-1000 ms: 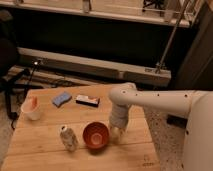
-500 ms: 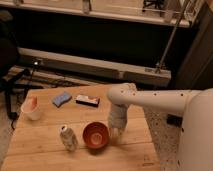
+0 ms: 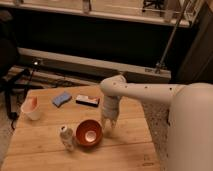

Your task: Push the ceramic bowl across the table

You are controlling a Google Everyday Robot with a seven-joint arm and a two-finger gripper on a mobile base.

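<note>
The ceramic bowl (image 3: pixel 89 132) is round, glossy red-orange with a lighter inside. It sits upright near the front middle of the light-brown plank table (image 3: pixel 125 145). My gripper (image 3: pixel 108 126) hangs from the white arm just right of the bowl, its tips a little above the table and close against the bowl's right rim.
A small pale can or bottle (image 3: pixel 66 137) stands just left of the bowl. A white cup with orange contents (image 3: pixel 31 108) is at the left edge. A blue sponge (image 3: pixel 62 99) and a flat dark packet (image 3: pixel 88 100) lie at the back. My white body (image 3: pixel 192 130) fills the right side.
The gripper has shifted slightly left, closer to the bowl's right rim. The bowl has shifted slightly left, toward the can.
</note>
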